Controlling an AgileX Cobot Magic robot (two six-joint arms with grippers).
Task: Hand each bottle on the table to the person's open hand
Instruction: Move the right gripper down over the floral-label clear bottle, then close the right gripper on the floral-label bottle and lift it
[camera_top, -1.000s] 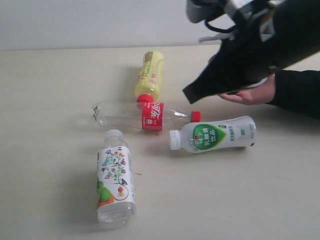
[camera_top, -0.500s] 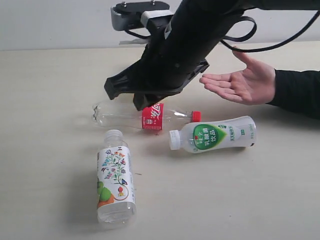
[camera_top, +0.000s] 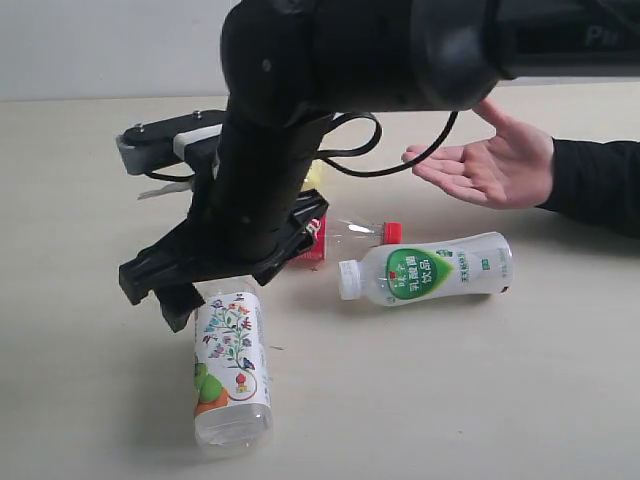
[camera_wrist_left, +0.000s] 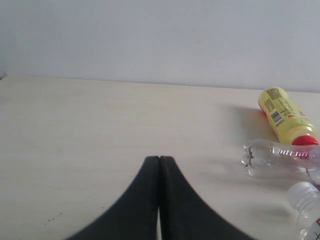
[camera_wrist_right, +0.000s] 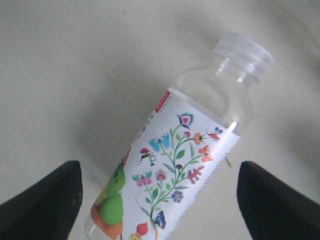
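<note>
Clear floral-label bottle (camera_wrist_right: 185, 150), translucent cap, white label with flowers and butterflies, lies sideways on the table (camera_top: 480, 400), untouched between the 2 wide-spread fingers of the right gripper (camera_wrist_right: 160, 172); left gripper (camera_wrist_left: 159, 161) is clenched, empty

Pale beige desk (camera_top: 500, 400), faint grain, a few dark specks. Four bottles on it, all lying on their sides. Nearest the camera is the floral-label bottle (camera_top: 232, 370), clear cap pointing away. Right of it lies the white bottle (camera_top: 425, 270) with a green label, white cap toward centre. Just behind that is the clear red-label bottle (camera_top: 362, 232), with its red cap near the white one. Farthest back is the yellow bottle (camera_wrist_left: 282, 114), its red cap right by the clear one.
</note>
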